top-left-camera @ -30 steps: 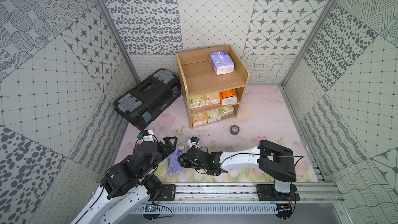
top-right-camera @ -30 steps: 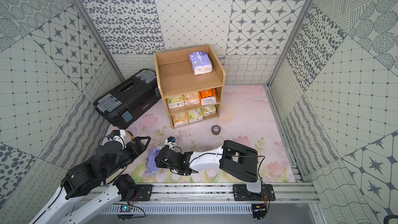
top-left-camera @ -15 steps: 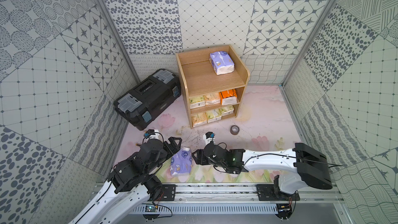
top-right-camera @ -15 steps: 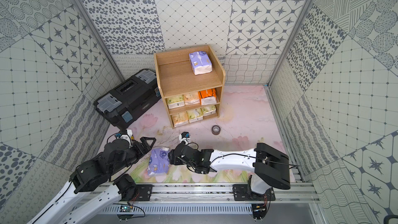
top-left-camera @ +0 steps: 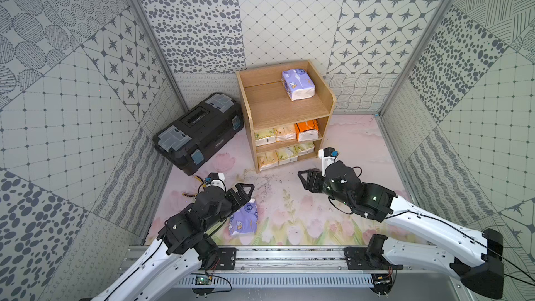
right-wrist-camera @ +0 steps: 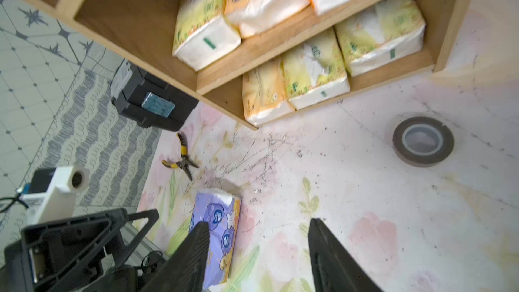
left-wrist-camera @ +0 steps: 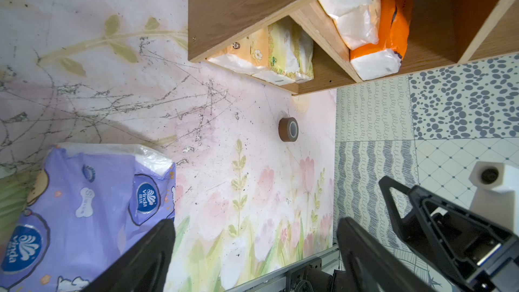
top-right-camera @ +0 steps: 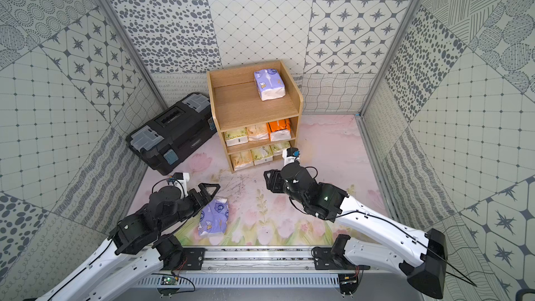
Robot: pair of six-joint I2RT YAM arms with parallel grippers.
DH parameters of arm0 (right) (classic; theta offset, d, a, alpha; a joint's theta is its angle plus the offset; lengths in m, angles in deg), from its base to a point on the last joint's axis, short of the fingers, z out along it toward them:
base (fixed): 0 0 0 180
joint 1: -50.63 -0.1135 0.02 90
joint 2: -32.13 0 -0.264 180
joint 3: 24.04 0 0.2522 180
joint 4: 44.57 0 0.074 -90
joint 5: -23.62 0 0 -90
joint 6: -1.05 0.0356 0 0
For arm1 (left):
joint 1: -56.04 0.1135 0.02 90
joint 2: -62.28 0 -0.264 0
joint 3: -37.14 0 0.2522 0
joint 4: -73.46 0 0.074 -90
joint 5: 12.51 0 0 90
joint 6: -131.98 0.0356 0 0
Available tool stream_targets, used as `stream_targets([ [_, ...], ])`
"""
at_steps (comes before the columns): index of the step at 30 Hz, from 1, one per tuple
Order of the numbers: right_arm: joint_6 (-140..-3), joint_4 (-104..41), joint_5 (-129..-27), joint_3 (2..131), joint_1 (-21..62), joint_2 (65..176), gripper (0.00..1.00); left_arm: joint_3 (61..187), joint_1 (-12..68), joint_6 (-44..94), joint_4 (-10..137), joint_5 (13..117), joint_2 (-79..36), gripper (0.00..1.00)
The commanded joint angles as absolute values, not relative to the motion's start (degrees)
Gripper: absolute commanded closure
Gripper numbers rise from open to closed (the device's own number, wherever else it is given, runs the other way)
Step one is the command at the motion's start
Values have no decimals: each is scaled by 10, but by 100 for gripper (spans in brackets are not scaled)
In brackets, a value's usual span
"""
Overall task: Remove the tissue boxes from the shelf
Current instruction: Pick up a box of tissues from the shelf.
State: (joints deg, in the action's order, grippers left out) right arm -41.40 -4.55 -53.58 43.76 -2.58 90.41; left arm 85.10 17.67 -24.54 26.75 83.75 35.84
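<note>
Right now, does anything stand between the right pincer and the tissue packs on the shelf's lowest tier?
Nothing visible does: only bare mat lies between the right pincer and those packs; the tape roll lies aside.

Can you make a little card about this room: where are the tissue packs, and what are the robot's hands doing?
Shelf top: one lavender pack
Middle tier: two cream packs, one orange pack
Bottom tier: three cream packs
Floor: second lavender pack, tape roll, pliers, black toolbox
Left hand: open, empty, beside the second lavender pack
Right hand: open, empty, near the shelf
</note>
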Motion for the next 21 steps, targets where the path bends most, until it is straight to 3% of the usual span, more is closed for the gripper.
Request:
stream_targets([
  [1, -465, -40, -584, 504, 18, 919, 40, 846, 176, -253, 334, 835, 367, 5],
  [15, -511, -88, -543, 786, 85, 1103, 40, 873, 176, -225, 312, 918, 395, 5],
  [21, -632, -104, -498, 887, 92, 1178, 39, 866, 176, -204, 337, 927, 389, 5],
])
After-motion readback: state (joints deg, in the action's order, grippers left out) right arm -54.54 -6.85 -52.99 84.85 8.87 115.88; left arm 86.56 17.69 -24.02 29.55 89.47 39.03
